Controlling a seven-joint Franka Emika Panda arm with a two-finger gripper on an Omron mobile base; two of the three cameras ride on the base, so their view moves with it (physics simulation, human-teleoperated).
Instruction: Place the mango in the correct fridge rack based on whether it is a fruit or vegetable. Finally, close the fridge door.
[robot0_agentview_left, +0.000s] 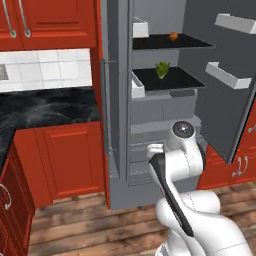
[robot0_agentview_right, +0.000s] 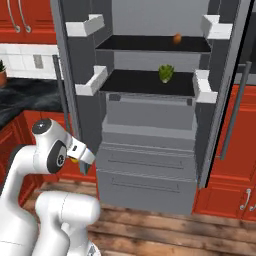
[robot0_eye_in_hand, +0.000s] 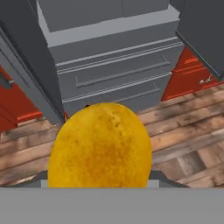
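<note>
The mango, smooth and yellow-orange, fills the lower middle of the hand view, and my gripper is shut on it. From the right base view a sliver of the mango shows under the gripper, low and left of the open fridge. The hand points at the grey drawer fronts. Both fridge doors stand open: the right fridge door with white bins, and the left door. The upper rack holds a small orange fruit. On the lower rack sits a green leafy vegetable.
Red cabinets and a black counter lie left of the fridge. More red cabinets stand to its right. The floor in front is wooden planks. My white arm stands before the drawers.
</note>
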